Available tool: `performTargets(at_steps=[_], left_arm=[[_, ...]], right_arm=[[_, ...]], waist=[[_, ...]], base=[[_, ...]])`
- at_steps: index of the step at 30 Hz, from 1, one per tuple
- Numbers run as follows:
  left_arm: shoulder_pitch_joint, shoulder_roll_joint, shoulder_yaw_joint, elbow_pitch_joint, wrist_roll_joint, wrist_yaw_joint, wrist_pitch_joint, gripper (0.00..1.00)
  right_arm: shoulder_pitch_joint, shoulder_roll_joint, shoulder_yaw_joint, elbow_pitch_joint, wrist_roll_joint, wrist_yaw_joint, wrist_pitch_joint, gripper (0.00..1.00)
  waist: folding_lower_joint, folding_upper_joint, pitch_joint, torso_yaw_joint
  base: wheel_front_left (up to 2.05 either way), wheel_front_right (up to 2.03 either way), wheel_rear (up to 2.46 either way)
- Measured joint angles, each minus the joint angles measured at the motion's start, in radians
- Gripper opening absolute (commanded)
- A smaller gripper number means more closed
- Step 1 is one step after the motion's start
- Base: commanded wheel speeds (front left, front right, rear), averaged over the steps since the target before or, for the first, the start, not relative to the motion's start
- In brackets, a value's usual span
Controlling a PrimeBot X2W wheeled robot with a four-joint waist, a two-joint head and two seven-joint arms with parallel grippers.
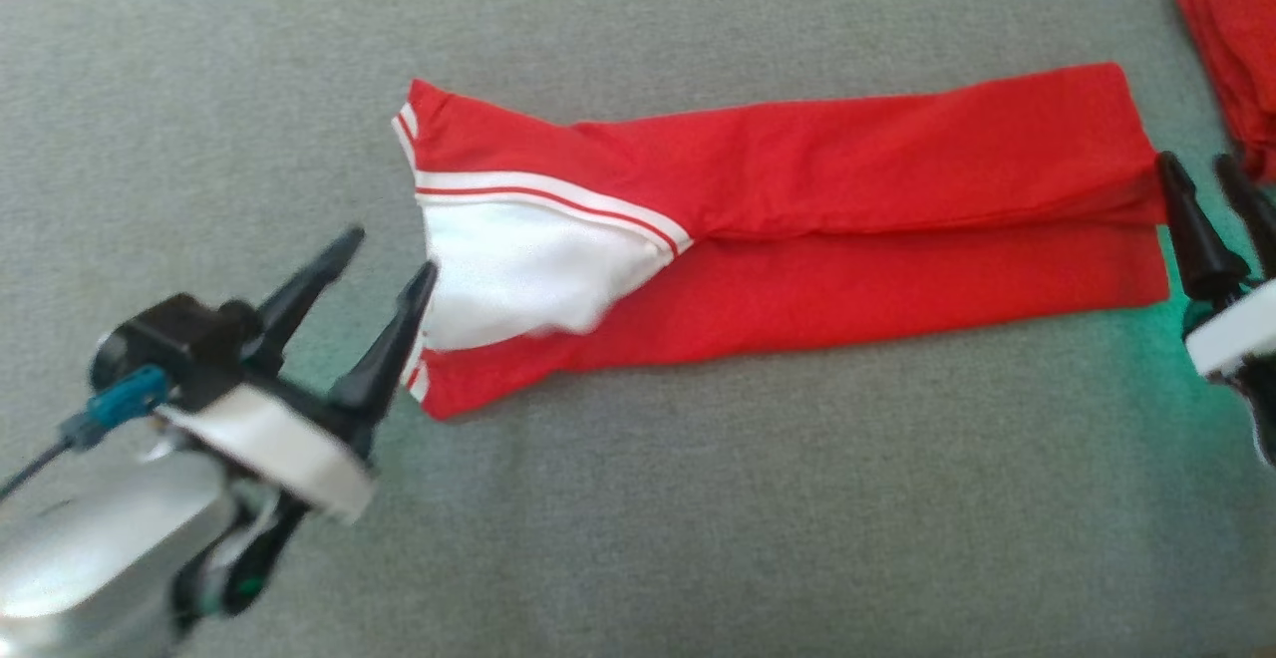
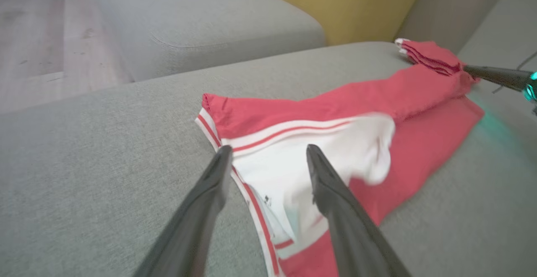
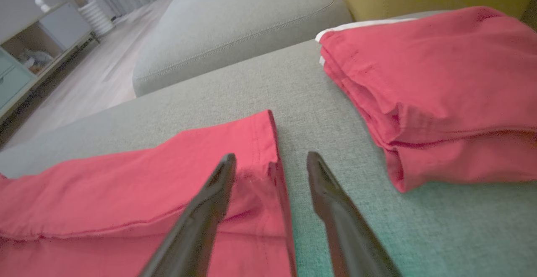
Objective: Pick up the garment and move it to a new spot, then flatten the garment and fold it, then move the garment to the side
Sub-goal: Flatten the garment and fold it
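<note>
The garment (image 1: pixel 797 209) is a red top with a white, red-striped trim. It lies stretched left to right on the grey couch cushion (image 1: pixel 698 498), neck at the left with white cloth showing, sides folded in lengthwise. My left gripper (image 1: pixel 391 257) is open at the neck end, one finger touching the white cloth; its wrist view has the garment (image 2: pixel 319 117) beyond my left gripper (image 2: pixel 268 151). My right gripper (image 1: pixel 1201 174) is open at the hem end; its wrist view has my right gripper (image 3: pixel 270 159) straddling the hem of the garment (image 3: pixel 168 172). Neither holds cloth.
A second red garment (image 1: pixel 1231 30), folded in a stack, lies at the far right (image 3: pixel 440 88), close to my right gripper. A grey armrest cushion (image 2: pixel 197 21) and a yellow cushion (image 2: pixel 348 4) rise behind. Wooden floor (image 2: pixel 37 37) lies past the couch edge.
</note>
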Motion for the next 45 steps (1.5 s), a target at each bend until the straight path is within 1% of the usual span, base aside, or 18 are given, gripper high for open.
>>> performTargets(at_steps=[2,3,6,7,10,13,16,20,24,28,30,31,32,35,39,41,44,45], left_arm=[[0.06,-0.075,0.113,0.011,0.016,0.051,0.0,1.0],[0.097,-0.117,0.175,0.016,0.039,0.066,-0.001,1.0],[0.242,-0.247,0.361,0.028,0.161,0.109,-0.003,1.0],[0.242,-0.247,0.361,0.028,0.161,0.109,-0.003,1.0],[0.415,-0.381,0.553,0.032,0.315,0.136,-0.003,1.0],[0.54,-0.492,0.687,0.031,0.481,0.138,-0.003,1.0],[0.619,-0.596,0.781,0.019,0.607,0.117,-0.003,1.0],[0.674,-0.682,0.821,-0.004,0.764,0.069,-0.003,1.0],[0.691,-0.738,0.839,-0.005,0.855,0.017,-0.003,1.0],[0.693,-0.767,0.872,-0.002,0.894,-0.019,-0.005,1.0],[0.694,-0.778,0.893,-0.001,0.907,-0.03,-0.005,1.0],[0.695,-0.783,0.903,-0.001,0.911,-0.037,-0.005,1.0],[0.698,-0.787,0.919,-0.001,0.916,-0.045,-0.005,1.0],[0.706,-0.795,0.939,-0.002,0.923,-0.06,-0.005,1.0],[0.717,-0.804,0.955,-0.001,0.939,-0.08,-0.005,1.0],[0.716,-0.807,0.963,-0.001,0.939,-0.088,-0.005,1.0],[0.716,-0.809,0.968,0.0,0.952,-0.102,-0.005,1.0],[0.716,-0.809,0.97,0.0,0.956,-0.105,-0.005,1.0]], right_arm=[[0.039,0.023,-0.048,-0.005,-0.014,0.0,-0.053,1.0],[0.061,0.038,-0.069,-0.008,-0.022,0.0,-0.076,1.0],[0.132,0.092,-0.124,-0.011,-0.058,0.0,-0.114,1.0],[0.132,0.092,-0.124,-0.011,-0.058,0.0,-0.114,1.0],[0.179,0.14,-0.185,-0.007,-0.109,0.0,-0.129,1.0],[0.19,0.177,-0.235,0.016,-0.147,0.0,-0.138,1.0],[0.188,0.2,-0.278,0.057,-0.188,0.0,-0.137,1.0],[0.156,0.216,-0.354,0.157,-0.236,0.0,-0.112,1.0],[0.083,0.224,-0.402,0.267,-0.262,0.0,-0.045,1.0],[0.049,0.234,-0.396,0.345,-0.278,0.0,0.074,0.99],[0.049,0.239,-0.394,0.337,-0.267,0.0,0.107,0.54],[0.049,0.238,-0.393,0.328,-0.262,0.0,0.122,0.18],[0.053,0.242,-0.384,0.308,-0.255,0.0,0.13,0.0],[0.074,0.252,-0.373,0.268,-0.249,0.0,0.11,0.0],[0.103,0.235,-0.38,0.244,-0.263,0.0,0.079,0.0],[0.104,0.207,-0.401,0.226,-0.272,0.0,0.079,0.0],[0.1,0.144,-0.458,0.179,-0.283,0.0,0.096,0.0],[0.096,0.133,-0.485,0.149,-0.266,0.0,0.111,0.0]], waist=[[0.0,0.0,-0.008,0.009],[0.0,0.0,-0.014,0.013],[-0.0001,0.0,-0.035,0.022],[-0.0001,0.0,-0.035,0.022],[-0.0002,0.0,-0.057,0.033],[-0.0001,0.0,-0.077,0.051],[-0.0002,0.0,-0.094,0.076],[-0.0002,0.0,-0.109,0.115],[-0.0001,0.0,-0.113,0.157],[0.0,0.0,-0.112,0.189],[-0.0001,0.0,-0.112,0.197],[-0.0001,0.0,-0.111,0.197],[0.0,0.0,-0.111,0.194],[0.0,0.0,-0.111,0.18],[-0.0001,0.0,-0.111,0.153],[0.0,0.0,-0.111,0.138],[0.0,0.0,-0.111,0.117],[0.0,0.0,-0.111,0.111]], base=[[0.0,0.0,0.0],[0.0,0.0,0.0],[0.0,0.0,0.0],[0.0,0.0,0.0],[0.0,0.0,0.0],[0.0,0.0,0.0],[0.0,0.0,0.0],[0.0,0.0,0.0],[0.0,0.0,0.0],[0.0,0.0,0.0],[0.0,0.0,0.0],[0.0,0.0,0.0],[0.0,0.0,0.0],[0.0,0.0,0.0],[0.0,0.0,0.0],[0.0,0.0,0.0],[0.0,0.0,0.0],[0.0,0.0,0.0]])
